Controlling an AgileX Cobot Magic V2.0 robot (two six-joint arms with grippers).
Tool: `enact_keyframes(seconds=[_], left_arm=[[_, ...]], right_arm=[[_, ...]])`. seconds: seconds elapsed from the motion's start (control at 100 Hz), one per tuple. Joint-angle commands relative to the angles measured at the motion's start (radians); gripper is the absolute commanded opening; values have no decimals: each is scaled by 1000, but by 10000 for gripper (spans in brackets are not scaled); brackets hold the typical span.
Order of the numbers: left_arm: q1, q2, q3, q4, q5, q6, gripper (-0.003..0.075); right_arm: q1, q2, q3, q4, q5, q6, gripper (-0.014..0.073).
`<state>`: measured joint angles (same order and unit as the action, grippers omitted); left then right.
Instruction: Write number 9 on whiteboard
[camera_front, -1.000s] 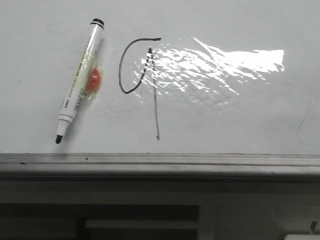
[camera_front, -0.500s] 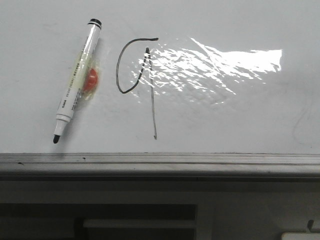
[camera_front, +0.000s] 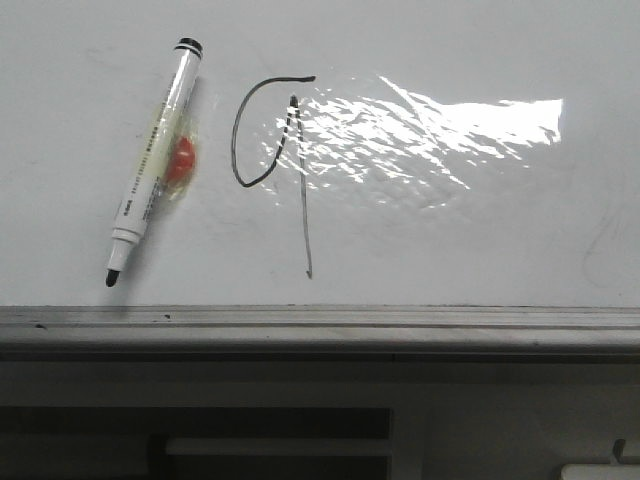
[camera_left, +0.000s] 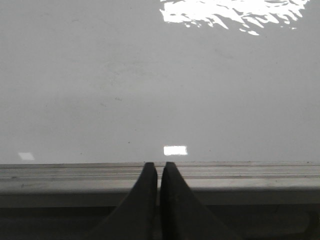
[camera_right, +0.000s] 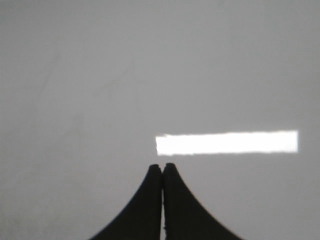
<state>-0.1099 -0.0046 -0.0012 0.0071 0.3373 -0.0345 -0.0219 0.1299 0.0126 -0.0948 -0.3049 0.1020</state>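
The number 9 (camera_front: 300, 180) is a thin black line on the whiteboard (camera_front: 450, 240): an open curved loop at the left and a long straight stem down to near the ledge. A white marker (camera_front: 152, 160) with a black tip lies tilted on the board left of it, an orange blob under clear tape at its middle. No gripper shows in the front view. My left gripper (camera_left: 159, 167) is shut and empty over the board's ledge (camera_left: 240, 175). My right gripper (camera_right: 162, 169) is shut and empty above plain white board (camera_right: 100, 75).
A grey metal ledge (camera_front: 320, 330) runs along the board's bottom edge. A bright wrinkled glare patch (camera_front: 430, 130) lies right of the 9. Below the ledge are dark recesses and a pale bar (camera_front: 280, 447).
The whole front view has shifted slightly to the left since one second ago; the marker and the 9 keep their places on the board.
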Motion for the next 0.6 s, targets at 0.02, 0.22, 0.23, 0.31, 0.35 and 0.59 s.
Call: enact_keyframes(seconds=[0.02, 0.22, 0.23, 0.31, 0.35, 0.59], left_arm=[[1, -27, 21, 0, -44, -7, -20], [1, -27, 21, 0, -44, -7, -20], [1, -27, 21, 0, -44, -7, -20], [1, -27, 21, 0, -44, -7, -20], [1, -27, 21, 0, -44, -7, -20], [1, -27, 21, 0, -44, -7, -20]], right_arm=[[-56, -20, 27, -40, 104, 56, -62], [-105, -133, 27, -24, 383, 52, -62], [-107, -138, 27, -22, 407, 49, -62], [-117, -156, 27, 4, 519, 24, -62], [-123, -156, 27, 14, 576, 17, -62], [-128, -156, 27, 16, 623, -8, -62]])
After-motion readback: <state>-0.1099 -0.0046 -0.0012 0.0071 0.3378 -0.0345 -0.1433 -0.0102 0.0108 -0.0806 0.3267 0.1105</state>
